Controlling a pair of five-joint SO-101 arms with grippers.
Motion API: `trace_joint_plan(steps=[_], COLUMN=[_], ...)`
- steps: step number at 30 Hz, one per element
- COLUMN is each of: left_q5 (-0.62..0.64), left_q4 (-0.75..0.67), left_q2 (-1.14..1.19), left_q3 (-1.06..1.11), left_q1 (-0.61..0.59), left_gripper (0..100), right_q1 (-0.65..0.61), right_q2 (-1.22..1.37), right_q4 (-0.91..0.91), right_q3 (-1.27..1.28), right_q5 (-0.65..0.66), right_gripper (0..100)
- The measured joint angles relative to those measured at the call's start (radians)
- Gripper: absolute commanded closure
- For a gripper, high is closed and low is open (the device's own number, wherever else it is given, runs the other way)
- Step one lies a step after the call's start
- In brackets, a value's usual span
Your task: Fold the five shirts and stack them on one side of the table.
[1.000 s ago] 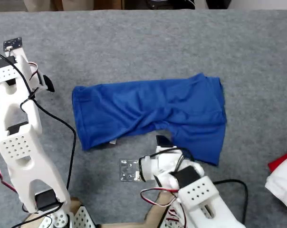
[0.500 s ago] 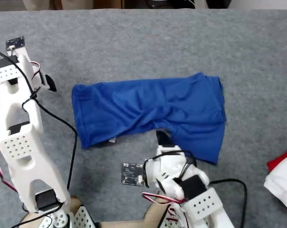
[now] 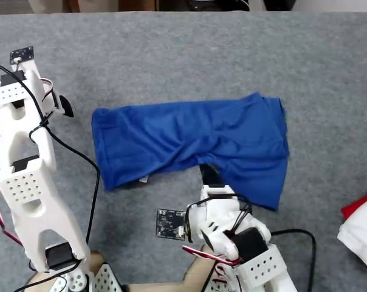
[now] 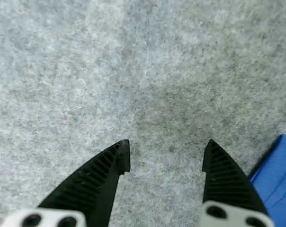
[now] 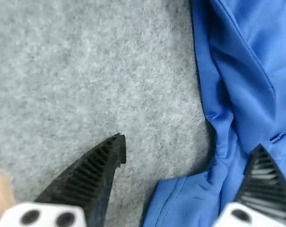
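In the middle of the bench (image 3: 171, 55), on its grey felt-like cover, the blue shirt (image 3: 189, 143) lies spread lengthwise from left to right, rumpled, with creases running toward a notch in the edge that faces the arms' bases. At its right end a broader flap of cloth reaches down toward that same edge. The left pincer (image 3: 65, 106) stands released near the left edge of the bench, just beside the shirt's left end but apart from it. In the left wrist view its two black ribbed fingers (image 4: 112, 168) are spread over bare grey cover, and a corner of blue cloth shows past one of them. The right pincer (image 3: 209, 175) is at the notch in the shirt's near edge, likewise released and grasping nothing. In the right wrist view one finger (image 5: 100, 165) is over bare cover and the other is over the blue cloth, with a folded hem lying between them; whether either finger touches the cloth cannot be told. At the right edge of the bench, well apart from the blue shirt, lie a white garment (image 3: 361, 234) and a red garment (image 3: 361, 202).
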Motion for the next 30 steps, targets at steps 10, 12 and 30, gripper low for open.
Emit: trace_joint_plan(steps=[10, 12, 30], left_q5=[0.000, 0.000, 0.000], left_q4=[0.138, 0.160, 0.169], left_q2=[0.000, 0.000, 0.000], left_q3=[-0.132, -0.161, -0.176], left_q1=[0.000, 0.000, 0.000], left_gripper=[78, 78, 78], right_q1=[0.000, 0.000, 0.000], right_q2=[0.000, 0.000, 0.000], right_q4=[0.000, 0.000, 0.000], right_q3=[0.000, 0.000, 0.000], right_q5=[0.000, 0.000, 0.000], right_gripper=[60.5, 60.5, 60.5])
